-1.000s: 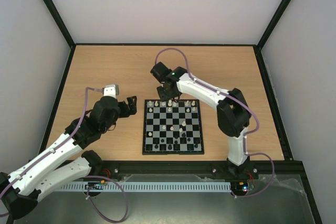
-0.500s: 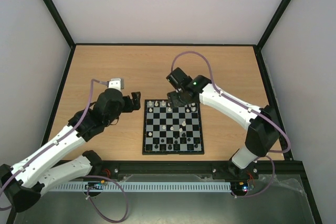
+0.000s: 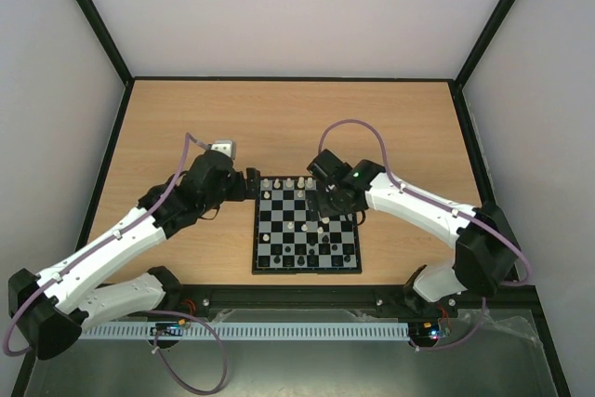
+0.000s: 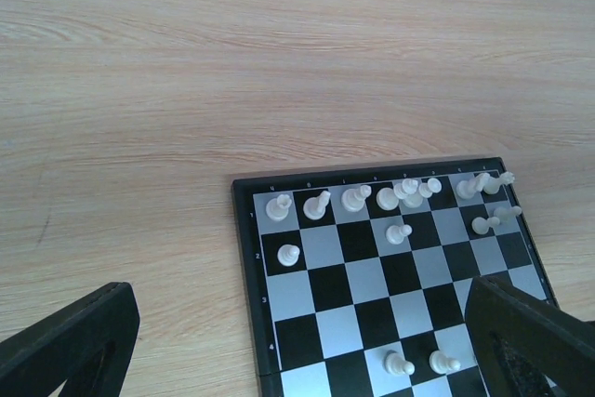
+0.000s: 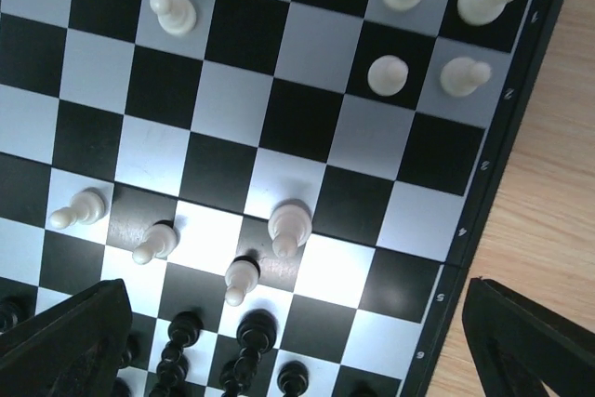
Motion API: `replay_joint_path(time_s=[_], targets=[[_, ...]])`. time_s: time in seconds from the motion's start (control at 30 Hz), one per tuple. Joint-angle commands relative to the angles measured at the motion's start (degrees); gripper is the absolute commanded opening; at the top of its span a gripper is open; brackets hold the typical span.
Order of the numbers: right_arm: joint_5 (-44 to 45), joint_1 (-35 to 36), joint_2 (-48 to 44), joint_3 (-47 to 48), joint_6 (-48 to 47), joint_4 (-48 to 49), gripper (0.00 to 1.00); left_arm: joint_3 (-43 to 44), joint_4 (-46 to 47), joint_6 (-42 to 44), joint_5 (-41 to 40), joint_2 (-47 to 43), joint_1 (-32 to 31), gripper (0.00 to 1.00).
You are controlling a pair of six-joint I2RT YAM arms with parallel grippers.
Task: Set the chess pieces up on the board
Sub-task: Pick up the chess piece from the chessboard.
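Found right jaws wide apart, empty, above board; stray white pieces directly beneath, black pieces crowded nearer in. Found left jaws wide apart, empty, board just ahead. Risk on descent: clipping crowded neighbours, toppling them.

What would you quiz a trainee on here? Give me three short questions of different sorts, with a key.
1. True or false: the right hand is over the board, jaws wide apart, holding nothing.
2. Where do the black pieces stand? A: along the board's near edge, by the arms' bases. B: along its far edge. C: on the table beside it.
3. Short answer: what colour are the stray pieces on the middle squares?

Key: 1 true; 2 A; 3 cream-white.
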Motion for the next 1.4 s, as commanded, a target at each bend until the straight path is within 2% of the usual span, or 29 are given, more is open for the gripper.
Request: replay_joint_path(time_s=[0.0, 0.17, 0.23, 0.3, 0.47, 0.5, 0.67, 0.83, 0.9, 1.03, 1.17, 1.37], targets=[[-1.47, 1.10, -0.15, -2.35, 1.77, 0.98, 0.93, 0.01, 0.81, 0.81, 1.81, 1.10, 0.36, 0.99], [-1.97, 2.28, 0.70, -2.85, 1.55, 1.68, 0.67, -0.61, 1.54, 0.20, 2.89, 1.75, 0.36, 0.99], [-2.07, 2.39, 1.68, -2.96, 1.23, 1.76, 0.63, -1.30, 1.75, -0.17, 2.83, 1.20, 0.36, 0.99], [-2.16, 2.41, 2.90, -3.26, 0.64, 2.14, 0.54, -1.84, 2.09, -0.67, 2.82, 0.24, 0.36, 0.99], [-1.20, 2.05, 7.44, -2.67, -1.15, 3.32, 0.46, -2.44, 2.56, -1.57, 2.32, -0.78, 0.36, 0.99], [-1.70, 1.53, 7.98, -2.58, -1.49, 3.92, 0.39, -2.53, 2.56, -1.68, 2.30, -0.77, 0.36, 0.99], [-2.44, -0.74, 8.68, -2.25, -3.51, 4.47, 0.34, -2.86, 2.22, -2.18, 1.82, -1.03, 0.36, 0.99], [-2.53, -1.28, 10.16, -1.73, -4.20, 4.30, 0.23, -2.71, 2.10, -1.81, 1.25, -0.49, 0.36, 0.99], [-2.95, -1.34, 10.71, -1.47, -4.30, 4.37, 0.15, -2.62, 2.25, -1.57, 1.28, -0.19, 0.36, 0.99], [-3.34, -1.36, 10.70, -1.18, -4.22, 3.98, 0.13, -2.67, 2.63, -1.07, 1.31, 0.34, 0.36, 0.99], [-2.76, -1.28, 10.55, -0.23, -4.23, 3.03, 0.02, -2.82, 2.91, -0.59, 1.33, 1.05, 0.36, 0.99], [-0.20, -1.86, 12.61, 6.95, -5.38, 0.90, 0.03, -2.79, 3.28, -0.06, 1.24, 1.17, 0.45, 0.99]])
